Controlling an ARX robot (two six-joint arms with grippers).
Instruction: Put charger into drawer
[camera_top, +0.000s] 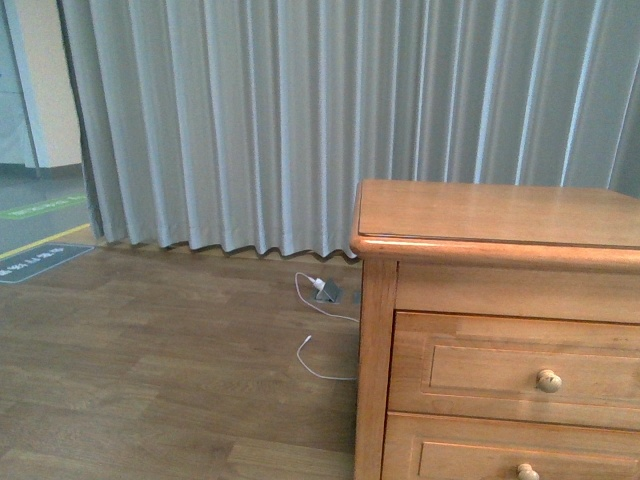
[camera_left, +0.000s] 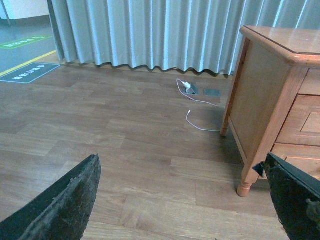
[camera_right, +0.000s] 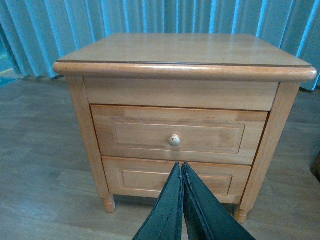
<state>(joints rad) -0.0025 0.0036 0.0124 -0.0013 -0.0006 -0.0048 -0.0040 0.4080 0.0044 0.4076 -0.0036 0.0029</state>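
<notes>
The charger is out of view only in the right wrist view. The drawer (camera_right: 140, 134) is the upper, taller one of a honey-brown nightstand (camera_right: 185, 50). It is closed, and its round pale knob (camera_right: 174, 140) faces me. In the front view the drawer (camera_top: 470, 368) is at the right edge. My right gripper (camera_right: 180, 166) is shut on nothing. Its tips are in front of the nightstand, just below the knob. My left gripper (camera_left: 181, 162) is open over bare floor beside the nightstand's side panel (camera_left: 260, 100). One of its dark fingers (camera_left: 75, 200) is near each lower corner. Neither arm shows in the front view.
A shallower drawer (camera_right: 145, 180) with a like knob sits under the taller one, also closed. The white charger with a thin white cable (camera_top: 318, 284) lies on the wood floor by a floor socket (camera_left: 192, 90). Behind it hangs a grey curtain (camera_top: 300, 120).
</notes>
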